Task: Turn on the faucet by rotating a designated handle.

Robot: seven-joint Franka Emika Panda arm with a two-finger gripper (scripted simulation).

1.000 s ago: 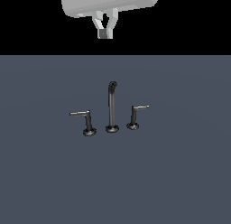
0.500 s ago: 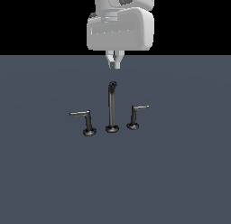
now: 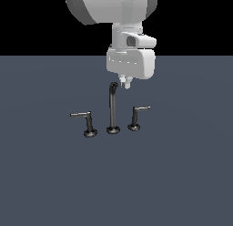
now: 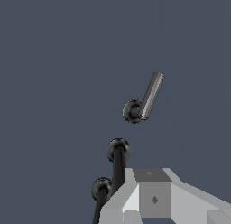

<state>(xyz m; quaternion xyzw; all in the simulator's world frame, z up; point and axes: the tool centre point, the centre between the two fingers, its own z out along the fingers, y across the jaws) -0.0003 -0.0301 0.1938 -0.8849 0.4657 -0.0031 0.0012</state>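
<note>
The faucet stands mid-table in the exterior view. Its tall thin spout [image 3: 112,110] is in the middle. The larger L-shaped handle [image 3: 87,123] is on the exterior view's left. The smaller handle [image 3: 136,116], with its short pale-tipped lever, is on the right. My gripper [image 3: 125,82] hangs just above and right of the spout's bent tip, fingers close together, holding nothing and touching nothing. The wrist view shows the spout [image 4: 118,151] between two handle bases. One L-shaped handle [image 4: 145,100] shows its whole lever. I cannot tell which handle it is.
The faucet sits on a plain dark grey-blue surface [image 3: 182,175] that fills the lower part of the exterior view. The arm's white wrist body [image 3: 131,61] hangs over the area behind the spout.
The gripper has come down from the top of the exterior view and shifted right, from high above the faucet to just beside the spout's tip. The faucet parts have not moved.
</note>
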